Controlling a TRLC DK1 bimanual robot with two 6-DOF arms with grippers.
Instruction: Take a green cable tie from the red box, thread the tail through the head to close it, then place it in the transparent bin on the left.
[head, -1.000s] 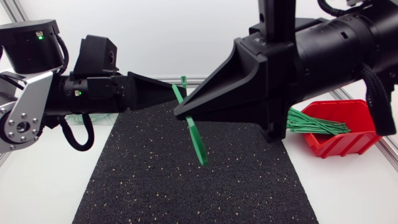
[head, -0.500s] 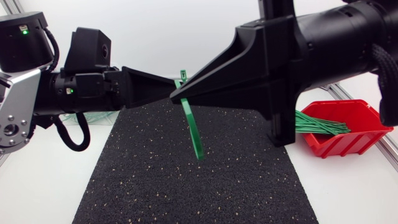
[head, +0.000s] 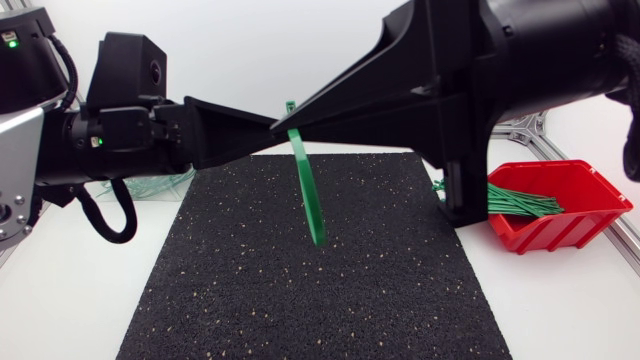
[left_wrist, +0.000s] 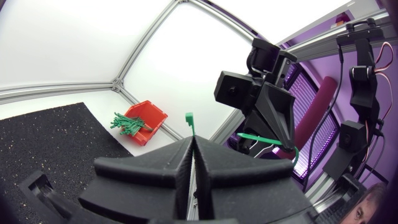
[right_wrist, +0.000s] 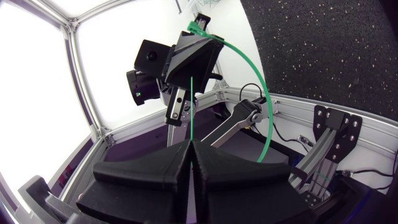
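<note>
Left gripper (head: 268, 126) pinched shut on green cable tie (head: 311, 198) near head; right gripper (head: 296, 126) clamped on same tie above black mat (head: 300, 300).

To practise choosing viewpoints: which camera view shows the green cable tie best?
The right wrist view: the green cable tie shows its head at the left gripper and its long curved strap. Head view: mostly a hanging strap; left wrist view: only the head and a tail piece.

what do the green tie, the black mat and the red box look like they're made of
The green cable tie: likely flexible plastic, smooth; it bows in the right wrist view. The black speckled mat: probably granulated rubber, matte, grainy. The red box: seemingly rigid moulded plastic, glossy walls.
</note>
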